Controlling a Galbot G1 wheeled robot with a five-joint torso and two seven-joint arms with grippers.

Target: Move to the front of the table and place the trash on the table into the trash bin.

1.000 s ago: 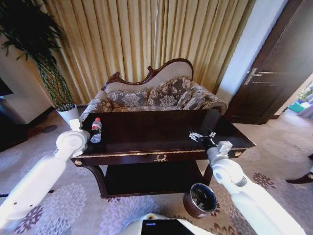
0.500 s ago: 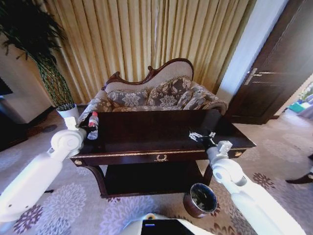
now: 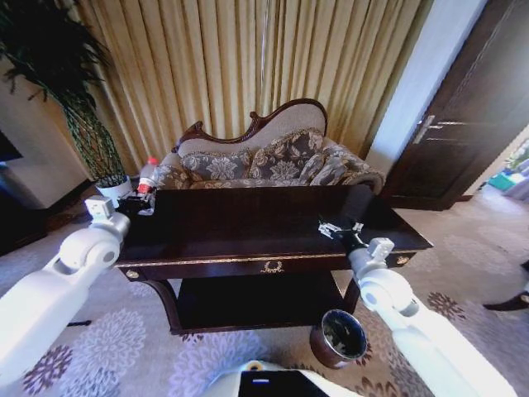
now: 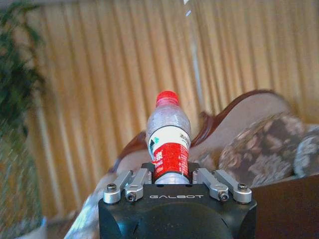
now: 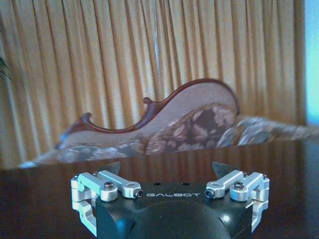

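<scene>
1. So, nearest the robot, the trash bin (image 3: 340, 337) sits on the carpet by the tabletop's front right leg.
2. Right tool (image 3: 340, 229) hovers over the tabletop (image 3: 248, 227) near its right end, fingers spread apart, gripping nothing.
3. Left tool (image 4: 173, 175) is clamped on the bottle (image 3: 147, 177), held upright above the tabletop's far left corner.
4. Sofa (image 3: 273, 157) and curtains behind.
</scene>
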